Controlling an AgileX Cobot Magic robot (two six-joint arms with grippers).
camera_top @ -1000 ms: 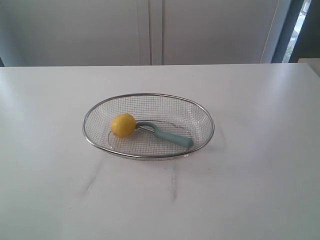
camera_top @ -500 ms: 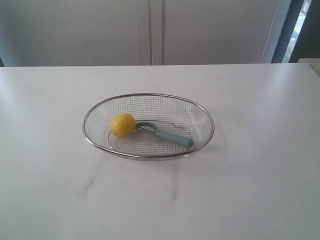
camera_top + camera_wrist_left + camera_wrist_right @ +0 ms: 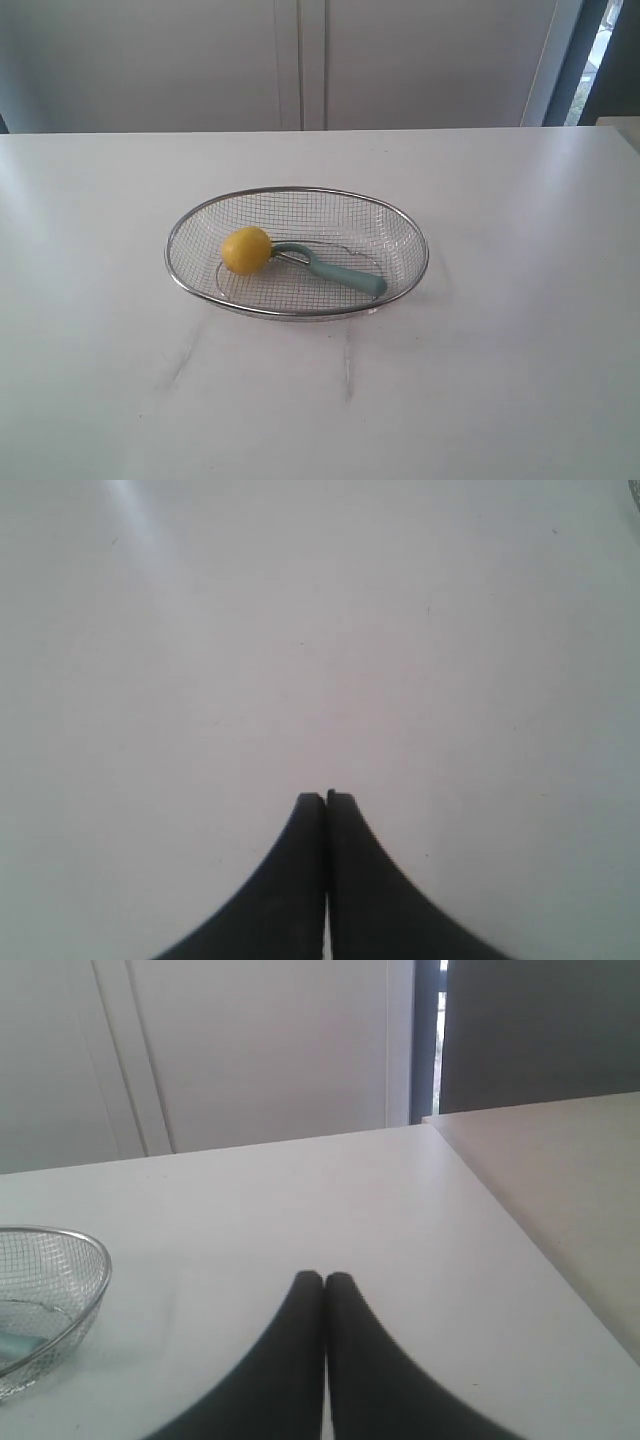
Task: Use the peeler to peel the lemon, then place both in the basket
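Four entries we logged. The left gripper (image 3: 326, 798) hung over the white table (image 3: 500, 380), its jaws pressed together and empty. The lemon (image 3: 246, 250) sat in the left half of the basket (image 3: 297, 188), against the peeler's (image 3: 345, 275) blade head. The teal handle pointed right. The right gripper (image 3: 323, 1278) was likewise closed and empty.

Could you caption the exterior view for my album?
Small yellow lemon beside a teal-handled peeler inside a silver wire-mesh basket on a white table.
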